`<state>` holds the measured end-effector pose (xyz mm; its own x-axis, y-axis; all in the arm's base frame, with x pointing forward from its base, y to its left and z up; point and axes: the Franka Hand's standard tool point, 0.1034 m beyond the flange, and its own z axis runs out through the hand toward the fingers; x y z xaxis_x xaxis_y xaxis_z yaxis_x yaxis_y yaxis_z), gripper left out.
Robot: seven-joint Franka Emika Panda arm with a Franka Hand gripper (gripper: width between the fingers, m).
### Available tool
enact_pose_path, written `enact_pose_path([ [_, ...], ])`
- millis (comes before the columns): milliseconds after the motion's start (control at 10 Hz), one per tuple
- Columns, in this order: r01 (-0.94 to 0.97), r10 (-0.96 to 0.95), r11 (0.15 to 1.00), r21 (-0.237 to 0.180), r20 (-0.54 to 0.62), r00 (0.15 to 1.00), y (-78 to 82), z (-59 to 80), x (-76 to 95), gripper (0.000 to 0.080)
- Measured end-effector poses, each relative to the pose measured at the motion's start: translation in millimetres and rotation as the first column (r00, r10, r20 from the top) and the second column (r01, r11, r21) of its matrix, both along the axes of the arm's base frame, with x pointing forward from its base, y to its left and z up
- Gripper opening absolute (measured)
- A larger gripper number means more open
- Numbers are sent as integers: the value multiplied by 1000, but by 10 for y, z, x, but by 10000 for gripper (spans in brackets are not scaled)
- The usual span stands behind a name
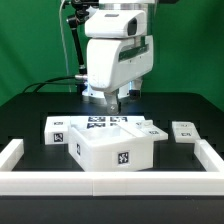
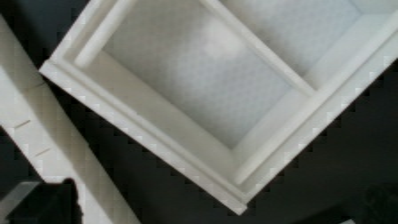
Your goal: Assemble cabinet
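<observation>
The hand [image 1: 112, 99] hangs just above the white box [image 1: 118, 150], fully open; it should drop slowly, straight onto one wall.

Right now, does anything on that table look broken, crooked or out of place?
Nothing looks damaged. The cabinet sits slightly askew to the border rail, with loose white parts lying either side; that fits a half-built job.

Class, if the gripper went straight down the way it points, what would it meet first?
Probably the cabinet, which sits right under the gripper; the wrist view looks into its open white inside. Rim or inner panel first: depth unclear.
</observation>
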<state>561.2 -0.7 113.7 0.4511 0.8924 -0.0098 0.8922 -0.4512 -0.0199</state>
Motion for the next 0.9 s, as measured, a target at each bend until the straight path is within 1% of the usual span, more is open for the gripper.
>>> enact_pose_path([
  [500, 0, 0, 1000, -1, 0, 1000, -2, 0, 0, 798],
  [600, -34, 34, 999, 0, 8, 999, -17, -9, -7, 798],
  [700, -165, 165, 986, -1, 44, 985, -93, -62, -85, 798],
  [800, -255, 255, 967, -5, 56, 965, -157, -122, -206, 798],
  [900, -330, 330, 944, -11, 67, 942, -178, -164, -278, 798],
])
